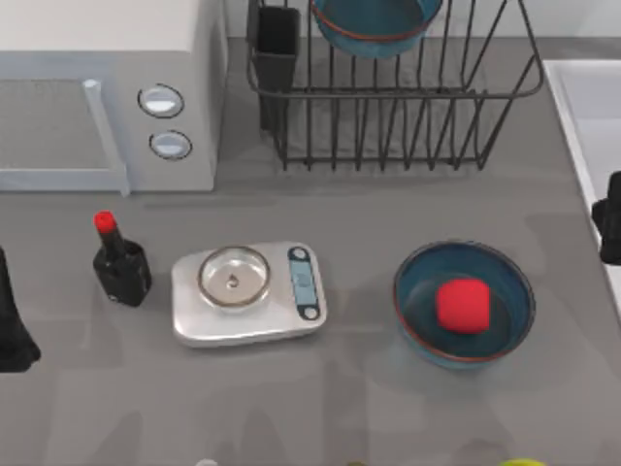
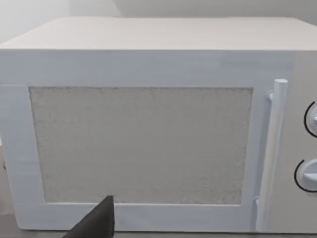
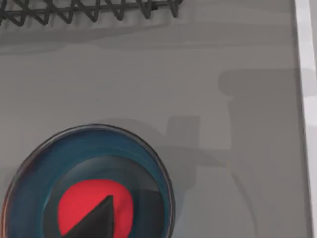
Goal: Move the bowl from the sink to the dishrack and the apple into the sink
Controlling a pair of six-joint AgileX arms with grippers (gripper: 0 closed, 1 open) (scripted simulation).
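Toward the lower right of the top view, the apple (image 1: 462, 305) sits inside a blue bowl (image 1: 417, 311) on the grey table (image 1: 369, 209). At top centre, a second blue bowl (image 1: 374, 29) stands in the dishrack (image 1: 408, 116), and the sink (image 1: 582, 107) lies along the right edge. Both grippers hang at the frame edges, left (image 1: 12, 330) and right (image 1: 611, 218); whether their fingers are apart, I cannot tell
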